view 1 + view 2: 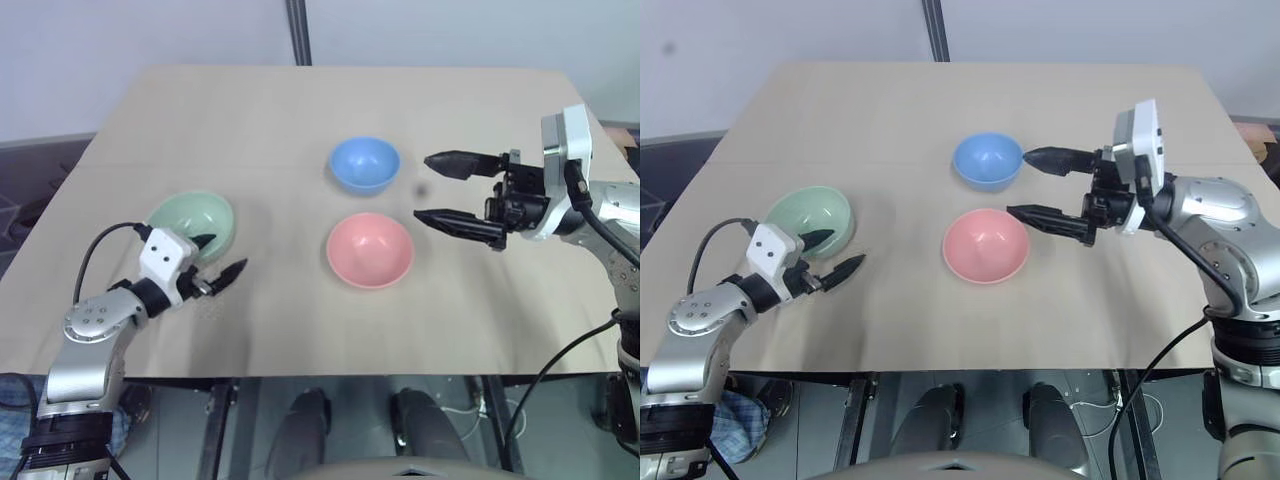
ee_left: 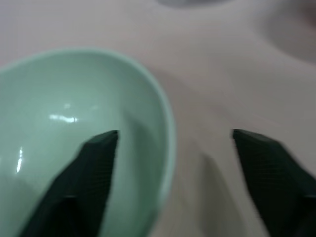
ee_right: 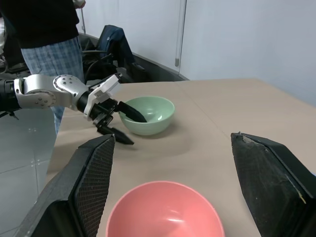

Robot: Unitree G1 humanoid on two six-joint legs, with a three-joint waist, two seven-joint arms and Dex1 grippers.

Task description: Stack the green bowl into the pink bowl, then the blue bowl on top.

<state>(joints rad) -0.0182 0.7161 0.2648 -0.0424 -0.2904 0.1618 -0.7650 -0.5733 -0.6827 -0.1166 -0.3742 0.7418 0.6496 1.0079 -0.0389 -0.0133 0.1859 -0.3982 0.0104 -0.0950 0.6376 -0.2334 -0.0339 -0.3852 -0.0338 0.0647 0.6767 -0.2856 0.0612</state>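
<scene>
The green bowl [image 1: 190,220] sits upright at the table's left. My left gripper [image 1: 222,254] straddles its near-right rim, one finger inside the bowl and the other outside over the table. In the left wrist view the rim [image 2: 167,143] runs between the two fingers with gaps on both sides, so the gripper is open. The pink bowl [image 1: 370,250] stands at the middle, with the blue bowl [image 1: 365,163] just behind it. My right gripper [image 1: 423,188] hovers open and level to the right of these two bowls, pointing left, with nothing between its fingers.
The tan table [image 1: 300,100] has bare room at the back and along the front. A dark post [image 1: 298,30] rises behind its far edge. In the right wrist view a person [image 3: 44,34] stands beyond the table's left side, near a chair with dark cloth [image 3: 112,42].
</scene>
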